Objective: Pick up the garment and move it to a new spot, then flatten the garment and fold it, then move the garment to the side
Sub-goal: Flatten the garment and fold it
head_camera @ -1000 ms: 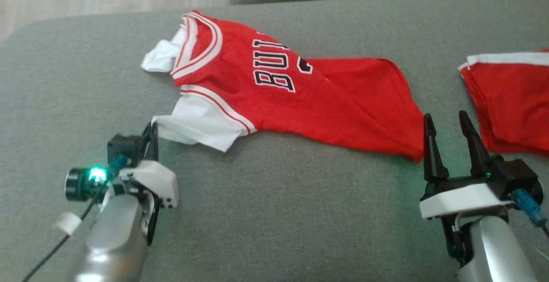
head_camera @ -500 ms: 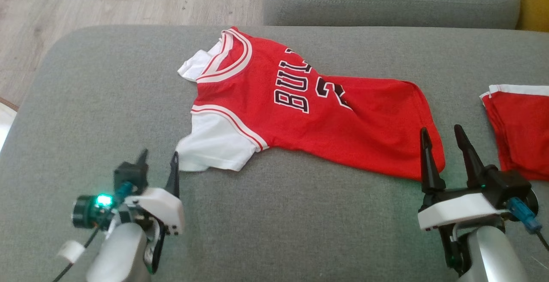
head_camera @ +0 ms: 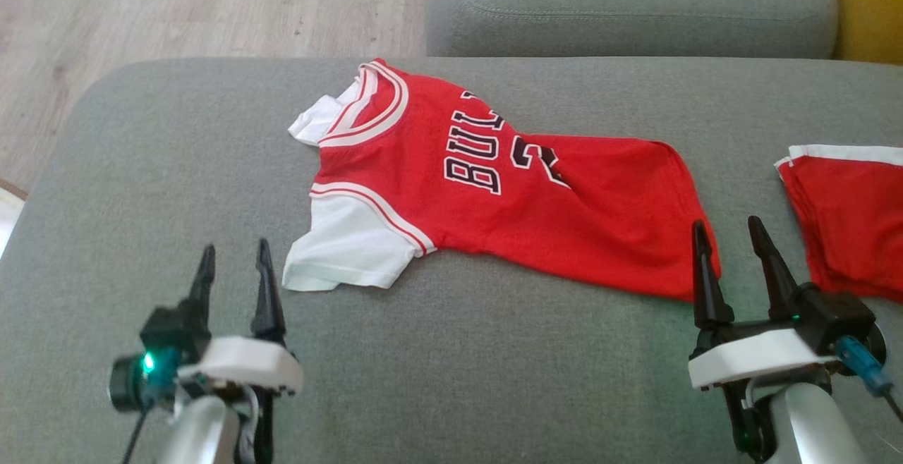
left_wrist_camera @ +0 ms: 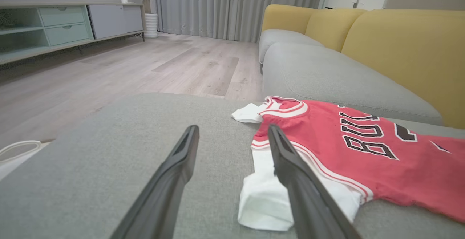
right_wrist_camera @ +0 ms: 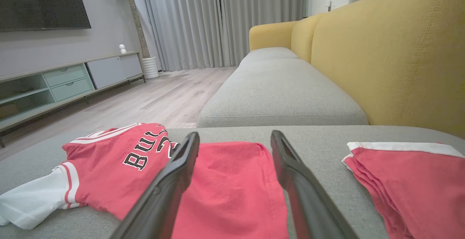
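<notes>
The left pincer (head_camera: 233,251) and right pincer (head_camera: 726,226) each have two long, tapering black fingers (head_camera: 705,288), backed by a curved white housing (head_camera: 243,372) and a silver-grey forearm (head_camera: 811,422). A green light (head_camera: 149,362) glows beside the left; a blue plug (head_camera: 857,365) juts from the right.

L fingers (head_camera: 266,288) released white sleeve (head_camera: 346,249), opened, backed off.

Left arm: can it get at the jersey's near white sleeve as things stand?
Probably yes. The left gripper is open and low over the grey cushion. The white sleeve lies flat just ahead and to its right, with bare cushion between them. A short move forward and right should do.
</notes>
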